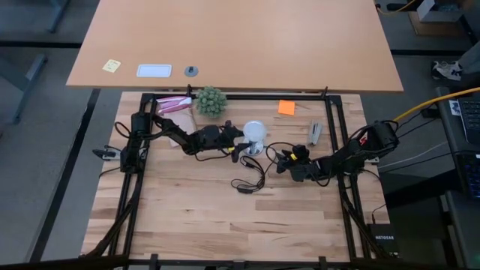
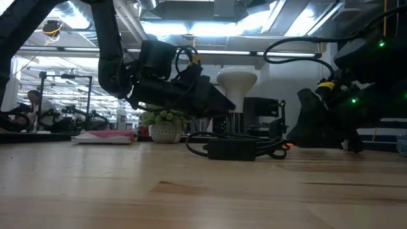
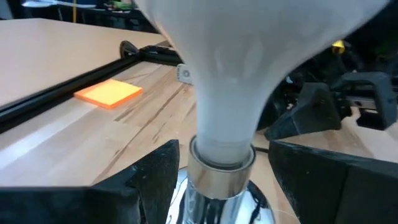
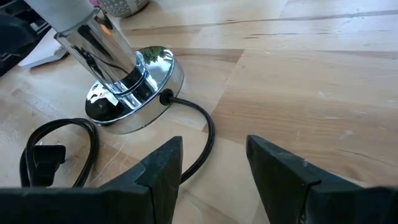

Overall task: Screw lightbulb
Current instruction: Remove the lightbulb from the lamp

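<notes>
The white lightbulb [image 1: 255,131] stands upright in the chrome socket [image 4: 134,93], dome up; it also shows in the low view [image 2: 236,79] and close up in the left wrist view [image 3: 230,74]. My left gripper [image 1: 241,146] is open at the bulb's left. Its fingers [image 3: 155,180] stand on either side of the socket's chrome collar [image 3: 219,171], with a gap on each side. My right gripper [image 1: 283,161] is open and empty, low over the table to the right of the socket, pointing toward its base. The socket's black cord [image 4: 202,134] runs past the right fingers.
A small green plant [image 1: 211,100], a pink packet [image 1: 174,103], an orange note [image 1: 286,107] and a grey object [image 1: 316,133] lie at the far side. The cord's switch [image 1: 244,185] lies on the table near of the socket. Black frame rails [image 1: 334,127] border the table.
</notes>
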Robot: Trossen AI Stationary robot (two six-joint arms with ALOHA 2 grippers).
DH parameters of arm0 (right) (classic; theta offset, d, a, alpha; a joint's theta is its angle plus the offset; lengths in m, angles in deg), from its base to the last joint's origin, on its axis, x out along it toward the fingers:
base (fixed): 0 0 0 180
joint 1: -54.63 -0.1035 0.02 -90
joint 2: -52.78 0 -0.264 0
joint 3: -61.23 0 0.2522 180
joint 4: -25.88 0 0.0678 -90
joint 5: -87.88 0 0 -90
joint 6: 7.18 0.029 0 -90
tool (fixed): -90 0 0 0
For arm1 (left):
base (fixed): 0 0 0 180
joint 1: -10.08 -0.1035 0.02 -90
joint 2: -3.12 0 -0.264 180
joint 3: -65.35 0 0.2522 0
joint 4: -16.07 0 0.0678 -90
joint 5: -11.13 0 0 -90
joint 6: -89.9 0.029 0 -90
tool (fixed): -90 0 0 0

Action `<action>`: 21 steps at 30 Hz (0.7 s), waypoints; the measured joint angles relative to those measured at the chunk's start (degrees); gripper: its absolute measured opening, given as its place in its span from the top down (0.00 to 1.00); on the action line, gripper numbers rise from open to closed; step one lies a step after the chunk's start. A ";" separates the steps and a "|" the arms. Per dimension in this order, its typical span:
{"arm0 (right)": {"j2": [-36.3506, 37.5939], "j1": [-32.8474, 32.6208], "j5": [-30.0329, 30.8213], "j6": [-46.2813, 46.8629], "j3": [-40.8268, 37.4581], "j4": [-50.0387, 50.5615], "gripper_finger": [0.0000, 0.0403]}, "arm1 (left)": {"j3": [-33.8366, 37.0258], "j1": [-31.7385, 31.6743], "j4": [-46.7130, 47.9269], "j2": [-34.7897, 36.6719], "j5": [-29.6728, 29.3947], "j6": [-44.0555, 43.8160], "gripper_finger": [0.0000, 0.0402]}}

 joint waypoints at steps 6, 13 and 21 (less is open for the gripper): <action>0.00 -0.02 -0.03 0.00 0.00 0.01 0.53 | 0.00 -0.93 -0.35 0.00 -1.54 -0.71 0.41; -0.01 -0.02 -0.08 -0.01 0.04 0.01 0.53 | 1.10 -1.04 8.94 5.77 -0.23 -6.23 0.41; -0.02 -0.02 -0.09 -0.02 0.04 -0.38 0.53 | 2.10 -0.77 30.30 15.67 1.49 -4.09 0.41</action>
